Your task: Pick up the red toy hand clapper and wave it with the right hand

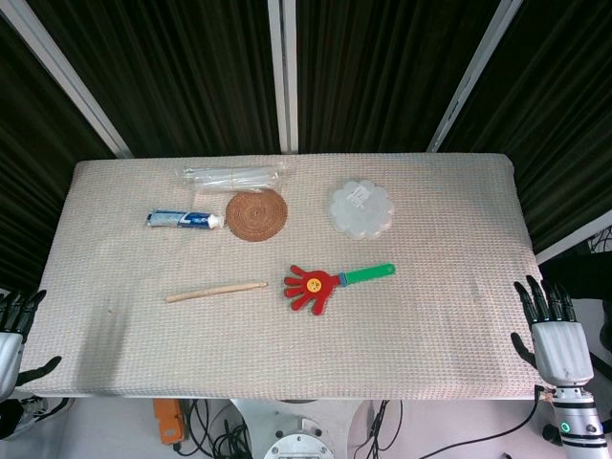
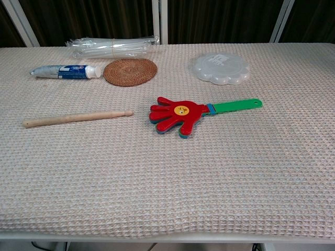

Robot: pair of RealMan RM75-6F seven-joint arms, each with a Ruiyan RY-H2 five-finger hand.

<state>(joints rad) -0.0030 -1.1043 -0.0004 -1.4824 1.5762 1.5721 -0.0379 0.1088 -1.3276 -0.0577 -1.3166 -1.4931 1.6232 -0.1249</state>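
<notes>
The red toy hand clapper (image 1: pixel 312 288) (image 2: pixel 177 115) lies flat near the middle of the table, its green handle (image 1: pixel 368 274) (image 2: pixel 234 106) pointing right. My right hand (image 1: pixel 553 334) hovers off the table's right front corner, fingers spread and holding nothing, well away from the clapper. My left hand (image 1: pixel 13 330) shows at the left front edge, fingers apart and empty. Neither hand appears in the chest view.
A wooden stick (image 1: pixel 215 291) (image 2: pixel 76 118) lies left of the clapper. Behind it are a toothpaste tube (image 1: pixel 184 220) (image 2: pixel 64 71), a round woven coaster (image 1: pixel 256 213) (image 2: pixel 130 71), a clear plastic bundle (image 1: pixel 234 175) (image 2: pixel 112 47) and a white scalloped plate (image 1: pixel 361 208) (image 2: pixel 220 67).
</notes>
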